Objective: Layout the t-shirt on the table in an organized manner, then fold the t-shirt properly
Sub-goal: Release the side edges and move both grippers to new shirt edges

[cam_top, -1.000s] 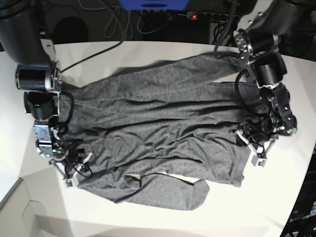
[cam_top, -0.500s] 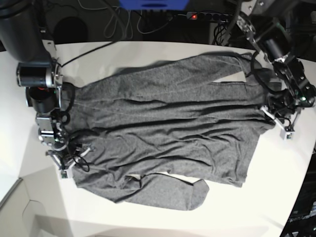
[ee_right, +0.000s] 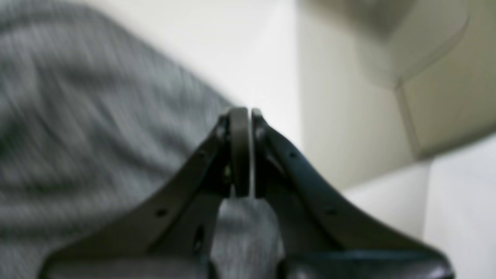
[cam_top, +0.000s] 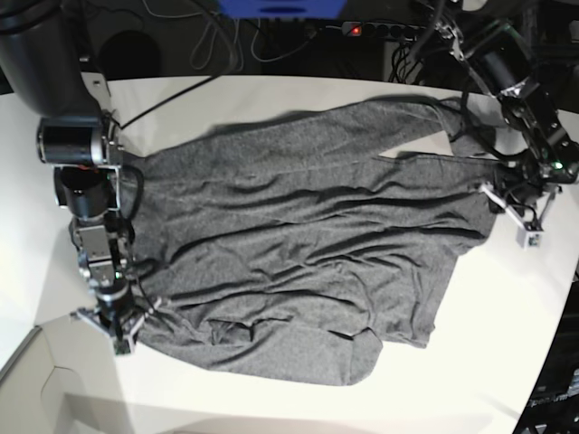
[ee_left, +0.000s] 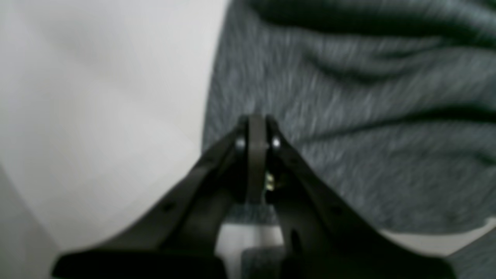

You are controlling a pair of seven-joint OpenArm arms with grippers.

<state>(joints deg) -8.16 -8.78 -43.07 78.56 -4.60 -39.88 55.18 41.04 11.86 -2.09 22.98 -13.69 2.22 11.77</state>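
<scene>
The dark grey t-shirt (cam_top: 298,244) lies spread across the white table (cam_top: 507,316), with long creases running between my two grippers. My left gripper (cam_top: 502,210) is at the shirt's right edge, shut on a drawn-out point of cloth. In the left wrist view its jaws (ee_left: 255,122) meet over the t-shirt (ee_left: 368,135) beside bare table (ee_left: 97,116). My right gripper (cam_top: 127,327) is shut on the shirt's lower left corner. In the right wrist view its closed tips (ee_right: 240,112) sit at the border of the t-shirt (ee_right: 97,116), with table (ee_right: 252,50) beyond.
A power strip (cam_top: 362,30) with a red light, cables and a blue object (cam_top: 280,7) lie behind the table's far edge. A pale cardboard box (cam_top: 36,389) stands off the lower left corner, seen also as a box (ee_right: 426,77) in the right wrist view.
My left gripper went up and to the right, drawing the shirt's edge outward. My right gripper moved down toward the near edge with its corner. The cloth now lies more stretched.
</scene>
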